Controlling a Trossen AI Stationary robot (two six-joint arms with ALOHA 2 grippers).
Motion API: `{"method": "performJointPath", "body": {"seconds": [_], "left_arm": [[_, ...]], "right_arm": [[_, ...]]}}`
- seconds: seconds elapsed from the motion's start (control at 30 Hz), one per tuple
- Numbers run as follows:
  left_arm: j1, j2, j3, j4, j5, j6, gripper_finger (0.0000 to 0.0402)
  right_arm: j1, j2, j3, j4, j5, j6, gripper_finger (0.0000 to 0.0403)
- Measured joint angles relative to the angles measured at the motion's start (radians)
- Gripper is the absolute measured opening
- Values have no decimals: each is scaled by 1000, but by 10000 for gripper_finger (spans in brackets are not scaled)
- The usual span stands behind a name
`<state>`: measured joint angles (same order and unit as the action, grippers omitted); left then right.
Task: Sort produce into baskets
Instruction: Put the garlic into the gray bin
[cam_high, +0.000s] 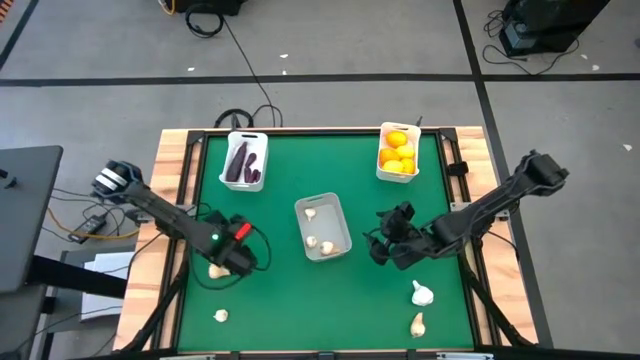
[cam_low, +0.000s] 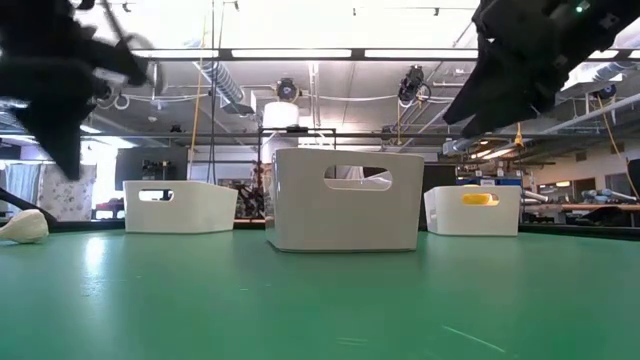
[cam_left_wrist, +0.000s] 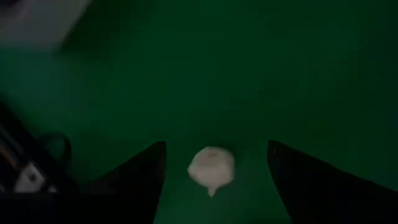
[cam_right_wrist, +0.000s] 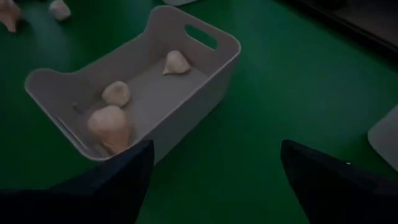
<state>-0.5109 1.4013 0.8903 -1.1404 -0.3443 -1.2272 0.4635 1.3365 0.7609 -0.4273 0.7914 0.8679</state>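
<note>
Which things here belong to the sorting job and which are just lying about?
Job: garlic bulb between the open left claw; middle basket with garlic; eggplant basket; citrus basket; loose garlic; open right claw.
Lying about: floor cables; grey box.

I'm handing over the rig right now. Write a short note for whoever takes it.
Left gripper: open, fingers either side of a loose garlic bulb at the table's front left, not gripped.
Right gripper: open, empty, just right of the middle basket.
Done: eggplants in the back-left basket, lemons in the back-right basket, three garlic in the middle one.
Left: four loose garlic, two each side.
</note>
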Motion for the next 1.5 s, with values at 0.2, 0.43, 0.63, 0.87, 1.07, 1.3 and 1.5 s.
{"method": "performJointPath", "body": {"seconds": [0.2,0.43,0.63,0.87,1.07,1.3,1.5], "left_arm": [[1,-82,-147,90,55,-63,282],[0,-90,-223,209,101,-35,268],[0,-90,-281,278,140,-36,239],[0,-90,-251,286,93,-13,178],[0,-89,-125,352,-57,165,151],[0,-85,-6,675,-225,665,150],[0,-43,-5,1075,-235,1194,150]], "right_arm": [[-33,21,0,8,-7,-5,360],[-49,19,0,11,-11,-7,360],[-49,19,0,12,-14,-7,360],[-49,19,0,25,-17,-6,360],[-49,54,0,195,-50,-30,360],[-54,226,0,678,-227,-204,360],[-81,323,1,1064,-392,-311,360]]}}
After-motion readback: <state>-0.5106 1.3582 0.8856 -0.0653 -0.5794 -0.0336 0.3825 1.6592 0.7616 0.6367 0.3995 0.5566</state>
